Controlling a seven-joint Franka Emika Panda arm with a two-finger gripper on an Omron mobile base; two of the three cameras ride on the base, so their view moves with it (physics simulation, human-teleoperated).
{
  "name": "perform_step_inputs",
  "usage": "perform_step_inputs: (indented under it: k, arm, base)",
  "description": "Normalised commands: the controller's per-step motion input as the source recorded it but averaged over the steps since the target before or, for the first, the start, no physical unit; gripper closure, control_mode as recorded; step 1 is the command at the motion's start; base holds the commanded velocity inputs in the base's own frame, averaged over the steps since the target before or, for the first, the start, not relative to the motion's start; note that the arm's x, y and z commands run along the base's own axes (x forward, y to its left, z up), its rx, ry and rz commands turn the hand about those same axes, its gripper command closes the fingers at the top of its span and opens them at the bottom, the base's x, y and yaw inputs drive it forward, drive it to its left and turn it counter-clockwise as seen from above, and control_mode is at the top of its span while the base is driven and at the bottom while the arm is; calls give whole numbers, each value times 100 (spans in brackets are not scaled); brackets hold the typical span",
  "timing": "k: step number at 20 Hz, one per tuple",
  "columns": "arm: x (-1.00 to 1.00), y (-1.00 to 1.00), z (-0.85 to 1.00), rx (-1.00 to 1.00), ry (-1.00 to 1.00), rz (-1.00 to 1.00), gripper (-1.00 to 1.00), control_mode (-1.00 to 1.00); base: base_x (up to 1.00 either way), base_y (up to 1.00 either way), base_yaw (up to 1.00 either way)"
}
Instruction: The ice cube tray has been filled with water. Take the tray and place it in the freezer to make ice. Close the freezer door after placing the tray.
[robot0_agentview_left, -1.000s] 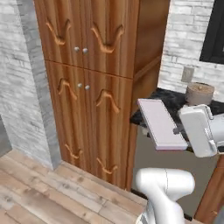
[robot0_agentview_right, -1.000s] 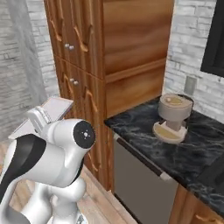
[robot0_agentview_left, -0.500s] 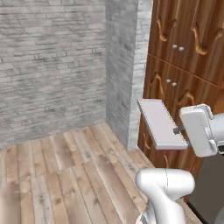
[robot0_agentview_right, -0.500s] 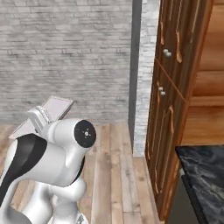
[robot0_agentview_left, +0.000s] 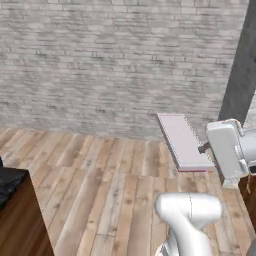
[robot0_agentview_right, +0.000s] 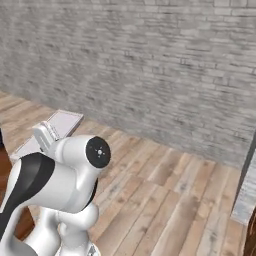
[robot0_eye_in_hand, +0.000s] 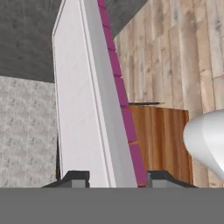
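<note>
Grey brick wall (robot0_agentview_left: 100, 60) rises behind pale wooden plank floor (robot0_agentview_left: 100, 175).

Lots of room from where I'm driving: the light wooden plank floor (robot0_agentview_left: 100, 170) ahead is bare all the way to the grey brick wall (robot0_agentview_left: 110, 60), which blocks the far side. A dark grey pillar (robot0_agentview_left: 242, 65) stands at my right. The dark wooden cabinet corner (robot0_agentview_left: 17, 215) crowds my low left.
</note>
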Motion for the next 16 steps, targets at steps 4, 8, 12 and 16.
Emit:
perform_step_inputs:
  k: [4, 8, 12, 16]
  arm:
    - [0, 0, 0, 0, 0, 0, 100, 100]
    - [0, 0, 0, 0, 0, 0, 100, 100]
    - [0, 0, 0, 0, 0, 0, 100, 100]
    - [0, 0, 0, 0, 0, 0, 100, 100]
  base:
    - [1, 0, 82]
    - [1, 3, 78]
    - [3, 34, 74]
    - [0, 62, 68]
